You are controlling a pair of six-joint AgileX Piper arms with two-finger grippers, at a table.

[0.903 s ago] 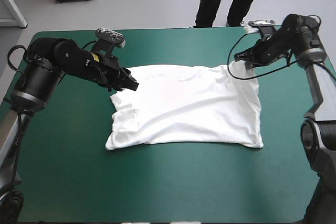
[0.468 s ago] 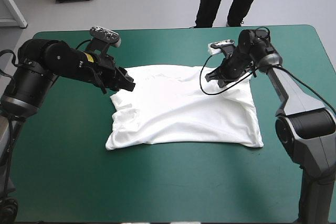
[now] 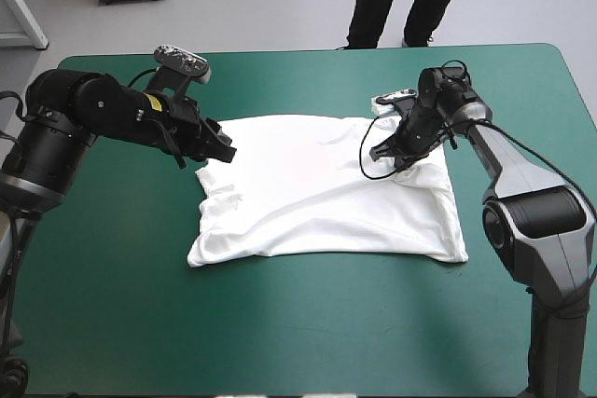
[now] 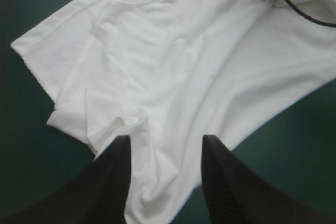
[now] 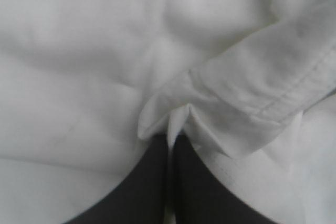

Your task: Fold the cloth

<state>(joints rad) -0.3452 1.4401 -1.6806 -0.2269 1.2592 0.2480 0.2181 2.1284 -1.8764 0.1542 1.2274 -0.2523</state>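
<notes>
The white T-shirt [image 3: 317, 193] lies spread on the teal-green table, and its far right corner is folded inward over the body. My right gripper [image 3: 384, 154] rests on that folded part. In the right wrist view the right gripper [image 5: 171, 139] is shut on the T-shirt, pinching a hemmed fold [image 5: 247, 103]. My left gripper [image 3: 224, 149] is at the shirt's far left corner. In the left wrist view the left gripper [image 4: 164, 148] is open, its fingers apart over the T-shirt [image 4: 178, 61], beside a small crumple [image 4: 118, 124].
A broad stretch of teal-green cover [image 3: 298, 323] lies between the shirt's near hem and the table's front edge. Narrower strips of cover [image 3: 103, 230] flank the shirt at left and right.
The right gripper has moved in from the table's far right over the shirt, taking the far right corner with it and folding it inward. The left gripper shifted slightly left.
</notes>
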